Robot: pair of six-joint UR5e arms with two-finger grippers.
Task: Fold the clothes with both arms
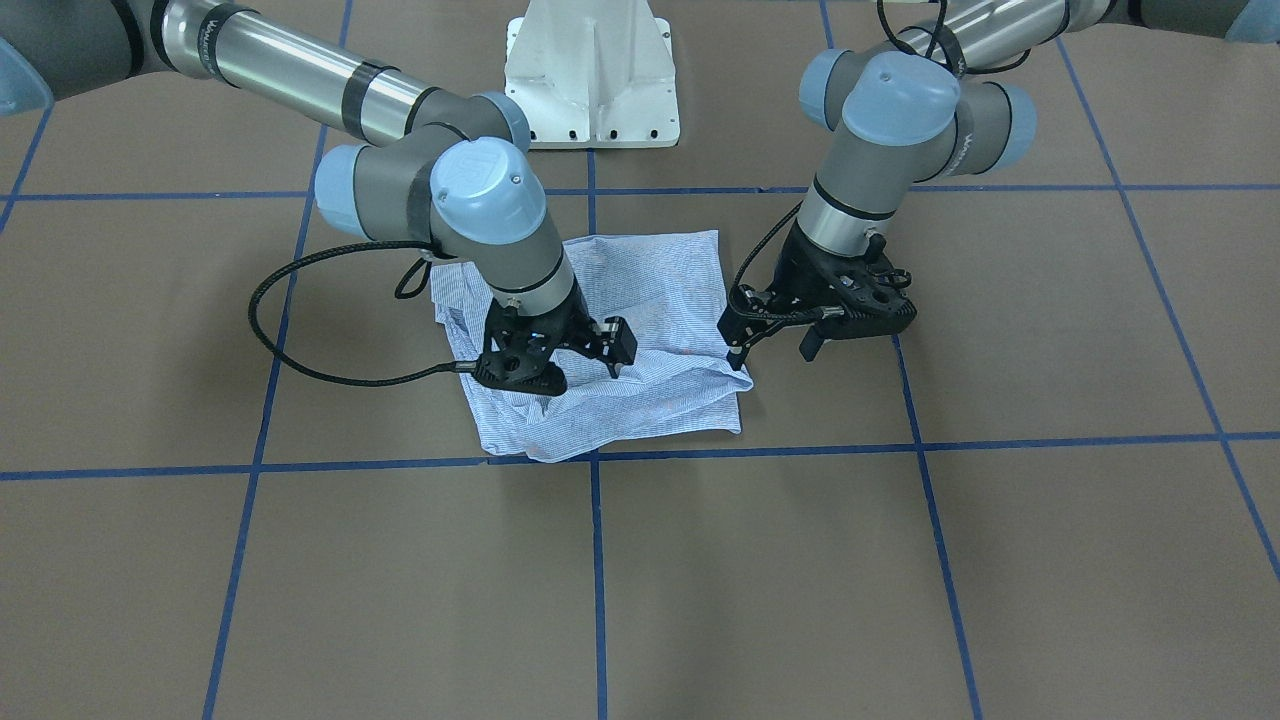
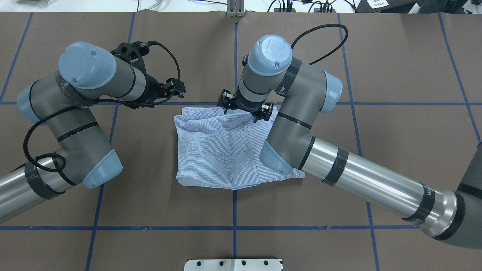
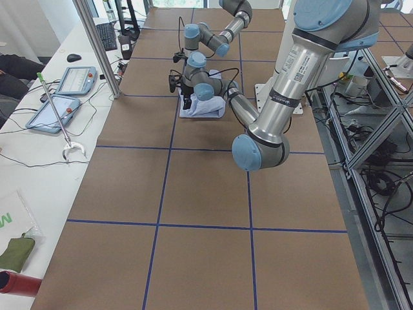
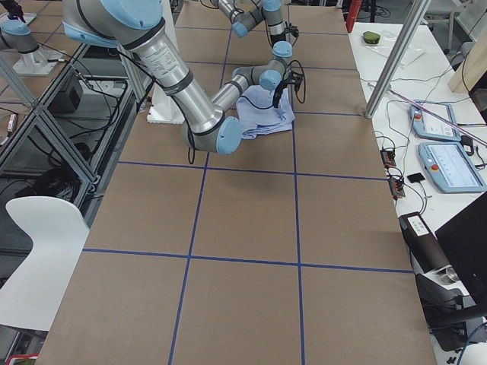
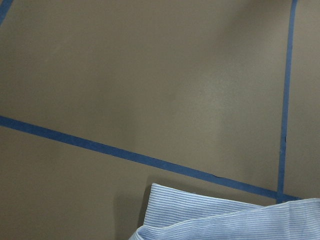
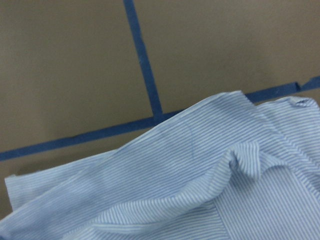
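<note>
Roughly folded, the shirt point(image 2: 214, 150) lies on the desk point(image 2: 150, 210); right pincer point(image 1: 583, 378) apart over it; left pincer point(image 1: 773, 357) apart beside it.

Shirt point(image 2: 218, 150), apparently folded, on brown table point(image 2: 376, 67)

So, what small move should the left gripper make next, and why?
Probably shift the left gripper a little sideways onto the corner of the shirt. Its jaws are open, but it stands just beside the cloth, not over it, while the right gripper is open over the same edge. Then both could likely pinch that edge together.
</note>
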